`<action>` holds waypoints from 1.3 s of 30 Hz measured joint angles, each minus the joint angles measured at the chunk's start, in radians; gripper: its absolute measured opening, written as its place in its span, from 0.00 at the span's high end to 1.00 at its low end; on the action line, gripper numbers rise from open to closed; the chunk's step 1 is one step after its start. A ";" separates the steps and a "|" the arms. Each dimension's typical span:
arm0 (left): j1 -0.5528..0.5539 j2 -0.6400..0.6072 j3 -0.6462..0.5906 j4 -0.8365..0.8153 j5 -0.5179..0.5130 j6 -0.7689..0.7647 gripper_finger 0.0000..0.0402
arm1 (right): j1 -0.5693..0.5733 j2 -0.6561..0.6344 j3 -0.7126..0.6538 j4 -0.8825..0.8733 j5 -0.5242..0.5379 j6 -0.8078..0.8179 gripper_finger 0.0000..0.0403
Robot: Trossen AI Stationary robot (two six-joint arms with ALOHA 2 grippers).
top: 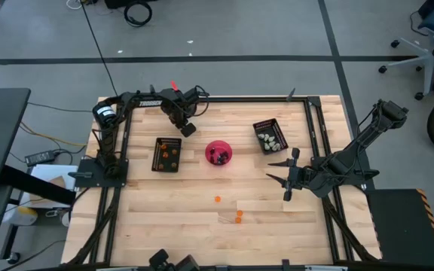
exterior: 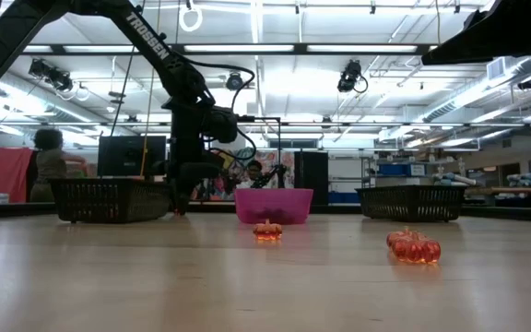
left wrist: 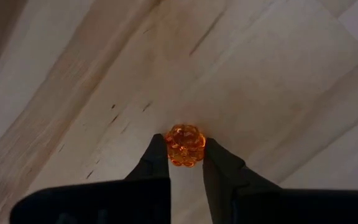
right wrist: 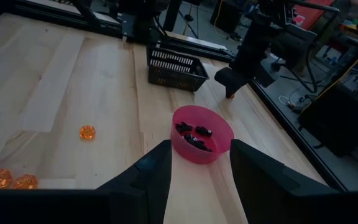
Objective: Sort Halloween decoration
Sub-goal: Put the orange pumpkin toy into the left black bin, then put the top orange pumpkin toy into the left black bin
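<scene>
My left gripper points down near the table's far edge, beyond the left black tray, and is shut on a small orange trinket. The pink bowl holds black trinkets. Whitish trinkets lie in the right black tray, orange ones in the left tray. Three more orange trinkets lie loose on the wood nearer the front. My right gripper hovers open, right of the bowl, with nothing between its fingers. My left gripper pinches the orange trinket's two opposite sides between the free ends of its two fingers. The fingers come from above, pointing down. The trinket sits at the level of the tabletop, beside the left tray's far side.
A black frame runs around the table's edge. Bare wood lies between the trays and the front edge, apart from the loose orange trinkets. A person stands in the room behind the table.
</scene>
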 joint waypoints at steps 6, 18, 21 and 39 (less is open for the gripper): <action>-0.005 0.005 0.063 -0.055 0.014 0.033 0.91 | 0.000 0.000 0.000 0.000 0.000 0.000 0.59; -0.067 0.002 0.229 -0.326 0.001 0.058 0.91 | 0.000 0.000 0.000 0.000 0.000 0.000 0.59; -0.086 0.002 0.278 -0.407 0.000 0.054 0.91 | 0.000 0.000 0.000 0.000 -0.001 0.000 0.59; -0.295 0.000 0.283 -0.733 0.123 0.008 0.90 | 0.000 0.000 0.000 0.003 -0.004 0.003 0.59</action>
